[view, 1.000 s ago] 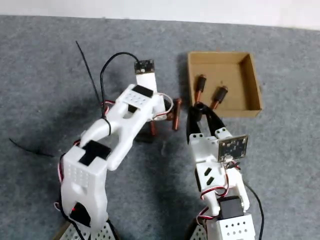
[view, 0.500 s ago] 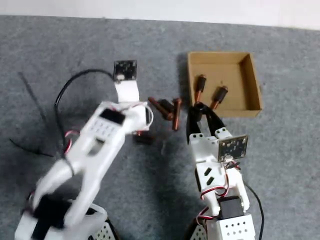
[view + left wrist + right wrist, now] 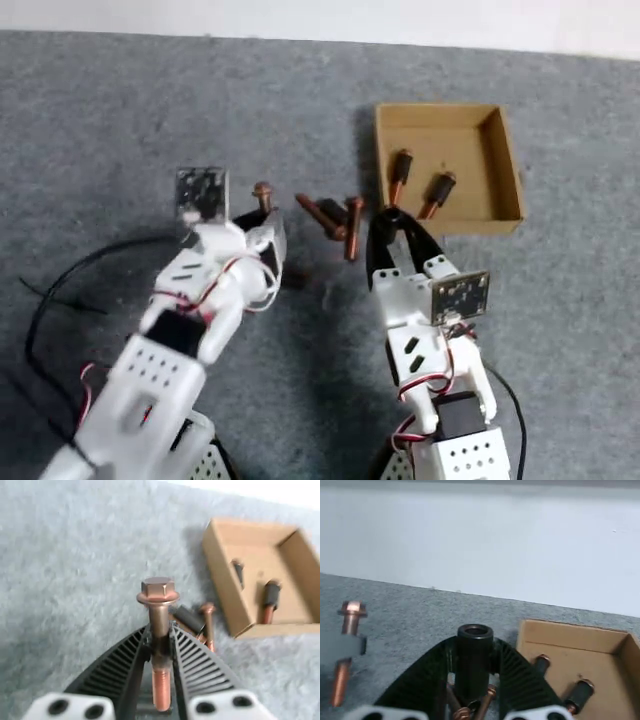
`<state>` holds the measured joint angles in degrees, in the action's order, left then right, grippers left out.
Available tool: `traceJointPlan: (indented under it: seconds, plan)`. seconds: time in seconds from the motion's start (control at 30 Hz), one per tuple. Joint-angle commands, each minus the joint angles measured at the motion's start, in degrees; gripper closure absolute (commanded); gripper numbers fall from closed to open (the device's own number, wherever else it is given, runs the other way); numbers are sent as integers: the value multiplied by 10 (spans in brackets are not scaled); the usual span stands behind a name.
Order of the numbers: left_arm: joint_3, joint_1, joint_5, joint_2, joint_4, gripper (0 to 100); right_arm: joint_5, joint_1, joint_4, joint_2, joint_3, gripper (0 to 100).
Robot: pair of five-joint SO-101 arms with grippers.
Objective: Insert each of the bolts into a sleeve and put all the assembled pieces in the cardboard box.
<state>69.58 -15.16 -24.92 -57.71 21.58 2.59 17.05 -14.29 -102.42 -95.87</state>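
My left gripper (image 3: 160, 647) is shut on a copper bolt (image 3: 159, 625), held upright with its hex head up. In the high view this bolt (image 3: 262, 194) stands left of the loose pile. My right gripper (image 3: 474, 662) is shut on a black sleeve (image 3: 474, 655), held upright with its opening up, in front of the cardboard box (image 3: 390, 118). Two bolts (image 3: 352, 228) and a black sleeve (image 3: 334, 210) lie loose between the arms. Two assembled pieces (image 3: 400, 172) (image 3: 437, 192) lie in the box.
Grey carpet covers the table. A small dark piece (image 3: 291, 279) lies near the left arm. A black cable (image 3: 60, 290) loops at the left. A white wall (image 3: 480, 545) rises behind the carpet.
My left arm has swung left away from the loose pile and now holds a bolt upright. My right gripper has shifted slightly left with the sleeve.
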Motion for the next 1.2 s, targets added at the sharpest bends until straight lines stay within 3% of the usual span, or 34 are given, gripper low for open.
traceJointPlan:
  seconds: [0.0,0.2,0.43,0.57,0.73,0.97,1.17]
  plan:
    - [19,6,2,-102,-25,995,7,30,-1,-15,-71,988]
    - [68,7,-16,-241,-25,995,10,58,-2,-12,-72,991]
    - [118,4,-65,-389,-25,995,144,124,-41,-15,-72,993]
    - [141,2,-63,-453,-25,995,158,145,-49,-15,-72,993]
    - [145,0,-66,-466,-25,995,159,170,-56,-15,-72,993]
    - [174,-88,-62,-465,-29,994,160,184,-56,-16,-72,993]
    - [234,-98,-34,-465,-140,994,198,199,-56,-16,-72,993]
